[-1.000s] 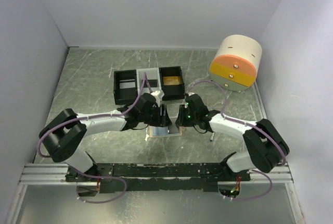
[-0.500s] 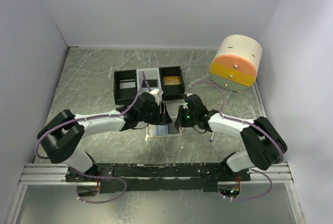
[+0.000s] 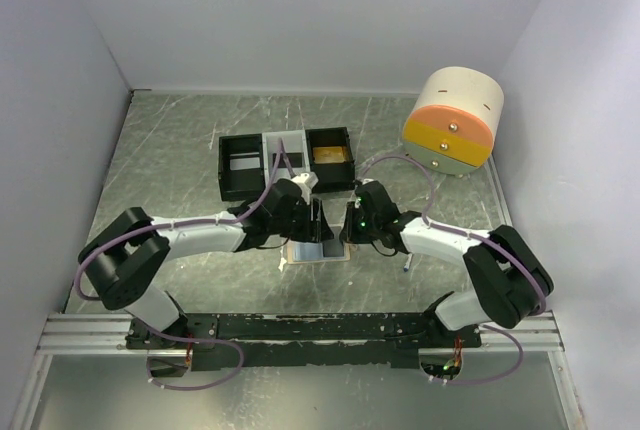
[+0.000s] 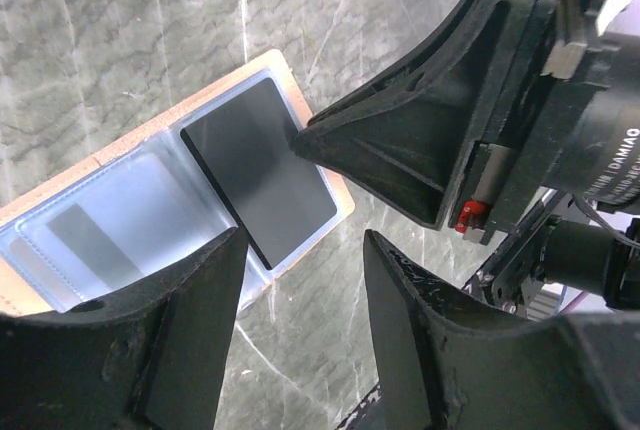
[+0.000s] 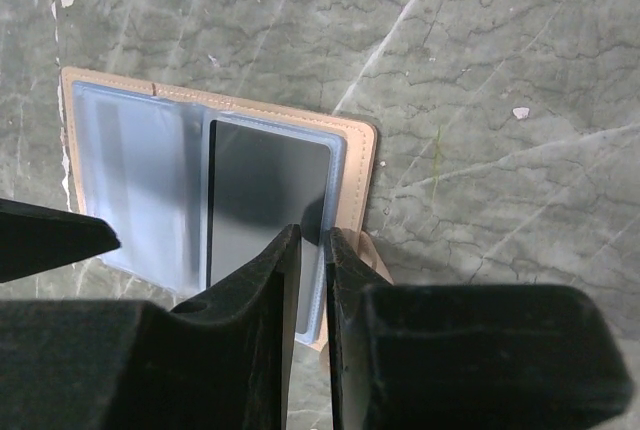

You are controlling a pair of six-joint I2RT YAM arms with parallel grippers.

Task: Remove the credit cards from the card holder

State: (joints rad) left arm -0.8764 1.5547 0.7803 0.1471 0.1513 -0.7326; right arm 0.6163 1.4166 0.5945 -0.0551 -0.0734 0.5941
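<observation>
Now the right end effector, narrower than a second ago, is closing to a slit at the edge of the dark card, grip unclear, in the open card holder lying on the surface, while the left end effector is hovering half-wide just over it and the tray beyond is holding a pale item and a gold item.

White lettering "DAMIAO" stands on the black motor housing of the right arm's wrist; nothing else is legible

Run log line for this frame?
card holder: open | dark card: in sleeve | left fingers: open, above holder | right fingers: nearly closed at card edge, grip unclear
</observation>
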